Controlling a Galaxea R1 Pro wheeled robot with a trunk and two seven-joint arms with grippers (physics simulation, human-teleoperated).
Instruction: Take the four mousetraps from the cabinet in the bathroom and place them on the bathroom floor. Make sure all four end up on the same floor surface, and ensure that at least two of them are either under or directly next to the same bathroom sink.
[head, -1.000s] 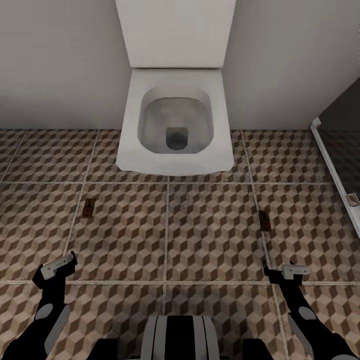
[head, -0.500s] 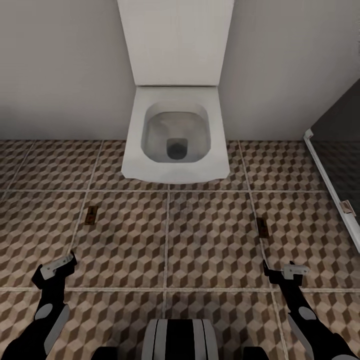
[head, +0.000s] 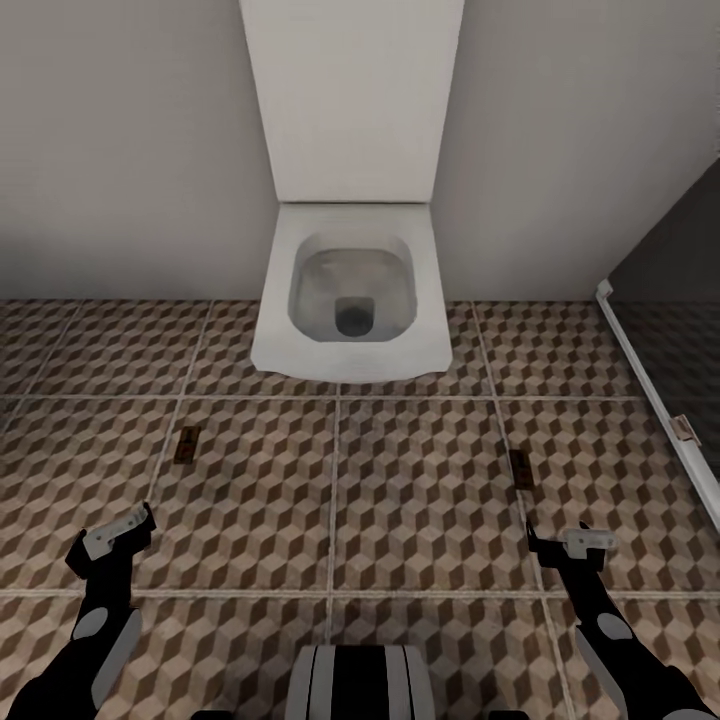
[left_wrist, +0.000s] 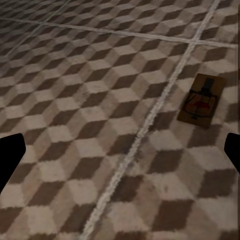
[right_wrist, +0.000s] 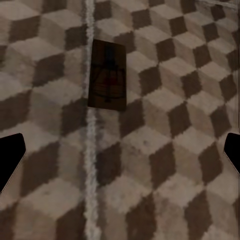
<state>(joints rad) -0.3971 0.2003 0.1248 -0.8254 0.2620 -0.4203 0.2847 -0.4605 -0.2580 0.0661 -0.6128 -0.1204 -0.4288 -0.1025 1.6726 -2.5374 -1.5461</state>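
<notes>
Looking down from my head camera, I see the white square toilet (head: 350, 300) against the far wall, with the bathroom floor (head: 420, 500) of cube-pattern tiles in front of it. Two mousetraps lie flat on this floor: the left mousetrap (head: 186, 445) is beside a grout line, to the left of the toilet, and the right mousetrap (head: 521, 469) lies on another grout line, to the right. My left claw (head: 118, 535) hangs near me, apart from the left mousetrap (left_wrist: 201, 100), with its fingers spread wide and nothing between them. My right claw (head: 570, 540) is also spread wide and empty, just near of the right mousetrap (right_wrist: 108, 74). At the far right stands a dark shower screen (head: 665, 330).
</notes>
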